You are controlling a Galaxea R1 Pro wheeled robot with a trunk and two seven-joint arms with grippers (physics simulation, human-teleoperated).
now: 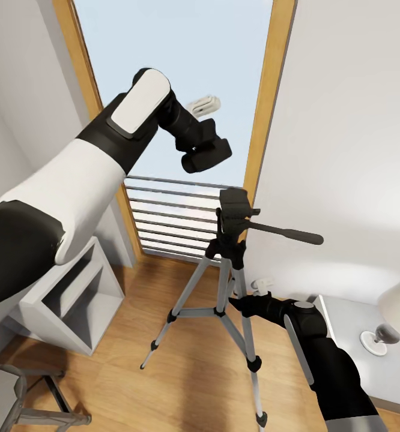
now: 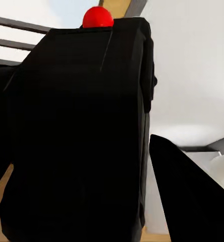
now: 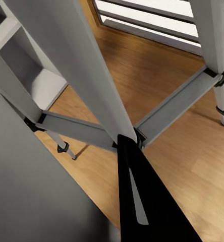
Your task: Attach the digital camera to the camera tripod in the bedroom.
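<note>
Left arm (image 1: 92, 174) raised, right arm (image 1: 320, 354) low

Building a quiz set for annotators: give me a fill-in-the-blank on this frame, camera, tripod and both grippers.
1. The left gripper holds the camera ____ the tripod head.
2. The button on top of the camera is ____.
3. The right gripper is at a tripod ____.
4. The tripod stands on a ____ floor.

Missing words: above; red; leg; wood
</note>
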